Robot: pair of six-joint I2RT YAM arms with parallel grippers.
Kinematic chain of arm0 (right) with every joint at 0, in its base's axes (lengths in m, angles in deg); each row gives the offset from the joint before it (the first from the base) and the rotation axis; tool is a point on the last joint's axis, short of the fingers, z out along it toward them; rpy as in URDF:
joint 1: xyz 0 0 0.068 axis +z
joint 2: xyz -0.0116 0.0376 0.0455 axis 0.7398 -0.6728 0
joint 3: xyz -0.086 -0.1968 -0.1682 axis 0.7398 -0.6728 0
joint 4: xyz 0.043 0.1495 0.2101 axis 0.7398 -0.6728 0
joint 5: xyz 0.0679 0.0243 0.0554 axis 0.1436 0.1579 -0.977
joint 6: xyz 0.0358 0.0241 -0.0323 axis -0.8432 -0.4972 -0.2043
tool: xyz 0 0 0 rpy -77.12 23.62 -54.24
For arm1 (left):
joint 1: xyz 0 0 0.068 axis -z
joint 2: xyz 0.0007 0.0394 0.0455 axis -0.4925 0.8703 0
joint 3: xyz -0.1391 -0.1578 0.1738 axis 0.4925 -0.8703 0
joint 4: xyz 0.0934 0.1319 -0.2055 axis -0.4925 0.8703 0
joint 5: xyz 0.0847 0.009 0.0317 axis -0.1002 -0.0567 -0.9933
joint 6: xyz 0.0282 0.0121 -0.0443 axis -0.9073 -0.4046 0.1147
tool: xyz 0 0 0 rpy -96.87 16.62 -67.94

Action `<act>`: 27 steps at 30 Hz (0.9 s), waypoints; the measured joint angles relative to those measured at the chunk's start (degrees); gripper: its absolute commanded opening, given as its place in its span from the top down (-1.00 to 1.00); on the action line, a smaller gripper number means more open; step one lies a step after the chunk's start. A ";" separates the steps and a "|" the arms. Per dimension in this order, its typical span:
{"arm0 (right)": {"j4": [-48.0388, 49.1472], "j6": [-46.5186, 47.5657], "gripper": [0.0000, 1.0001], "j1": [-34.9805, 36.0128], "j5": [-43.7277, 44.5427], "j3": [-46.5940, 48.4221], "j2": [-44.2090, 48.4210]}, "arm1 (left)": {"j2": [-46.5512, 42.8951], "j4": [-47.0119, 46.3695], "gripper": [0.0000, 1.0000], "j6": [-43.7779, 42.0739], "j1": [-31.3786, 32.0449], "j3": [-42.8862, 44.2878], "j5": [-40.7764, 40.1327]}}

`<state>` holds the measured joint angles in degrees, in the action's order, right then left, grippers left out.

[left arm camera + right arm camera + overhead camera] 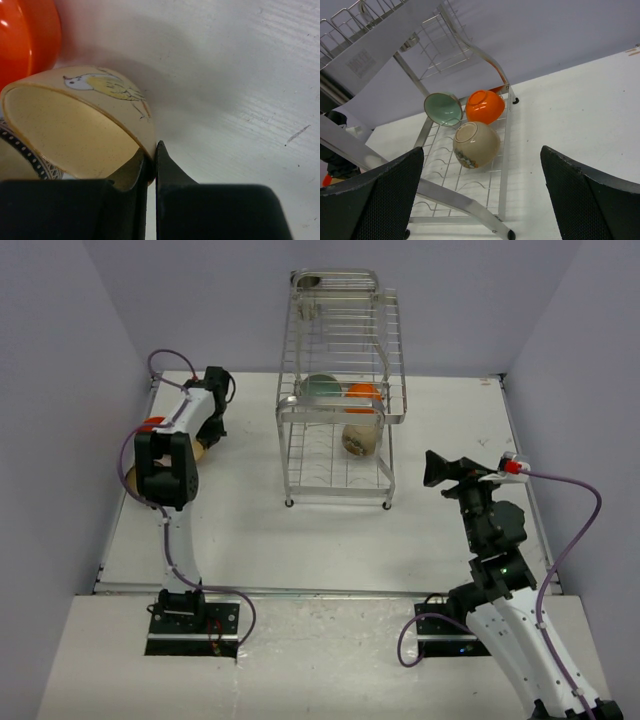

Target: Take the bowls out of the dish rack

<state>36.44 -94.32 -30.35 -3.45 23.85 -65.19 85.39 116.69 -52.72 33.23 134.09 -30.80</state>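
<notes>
From my station, the tall silver wire dish rack [340, 410] stands mid-back on the white table [300, 540]. On its lower tier, I see the pale mint green round bowl [443, 109] left of the bright orange round bowl [485, 106], with the brown-olive round bowl [476, 145] before them. At the table's left edge, a cream-beige round bowl [75, 115] lies just beside a second orange bowl [25, 40].

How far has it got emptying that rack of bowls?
Done: one orange bowl and one bowl with a dark patterned rim sit on the table. In hand: the left arm's jaws are shut on the rim of the cream bowl beside them. Left: the mint bowl, a second orange bowl and a brownish bowl in the dish rack.
</notes>
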 measured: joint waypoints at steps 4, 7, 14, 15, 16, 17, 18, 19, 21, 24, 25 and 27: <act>0.00 0.00 -0.98 0.00 0.00 0.00 0.00 | 0.98 0.20 1.00 -0.52 -0.22 0.33 0.44; 0.00 0.00 -0.98 0.00 0.00 0.00 -0.04 | 0.98 0.17 1.00 -0.68 -0.66 0.42 1.09; 0.00 0.00 -0.98 0.00 -0.02 0.00 -0.26 | 0.26 -0.76 0.63 -0.74 -0.98 -0.68 1.38; 0.00 0.00 -0.98 0.00 0.00 0.00 -0.26 | -0.04 -1.07 0.53 -0.68 -0.98 -1.14 1.40; 0.00 0.00 -0.98 0.00 -0.02 0.00 -0.26 | -0.46 -1.33 0.48 -0.68 -1.07 -1.84 1.38; 0.00 0.00 -0.98 0.00 -0.02 0.00 -0.26 | -0.92 -1.51 0.40 -0.50 -1.14 -2.49 1.44; 0.00 0.00 -0.98 0.00 0.00 0.00 -0.28 | -1.33 -1.53 0.32 -0.44 -1.20 -2.97 1.55; 0.00 0.00 -0.98 0.00 -0.02 0.00 -0.31 | -1.77 -1.57 0.28 -0.44 -1.25 -3.34 1.62; 0.00 0.02 -0.98 0.00 -0.02 0.00 -0.33 | -2.80 -1.77 0.25 -0.07 -1.36 -3.76 1.79; 0.00 0.07 -0.98 0.00 0.00 0.00 -0.37 | -4.61 -2.16 0.20 0.24 -1.44 -3.80 1.86; 0.00 0.07 -0.98 0.00 0.00 0.00 -0.46 | -5.42 -2.43 0.17 0.46 -1.44 -3.87 1.92; -0.02 0.15 -0.98 0.00 0.04 0.00 -0.87 | -7.21 -3.37 0.15 0.70 -1.44 -4.42 2.25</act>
<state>36.42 -94.17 -30.35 -3.41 23.85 -66.07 78.18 113.33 -52.02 31.79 129.67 -28.55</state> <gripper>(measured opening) 0.990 0.414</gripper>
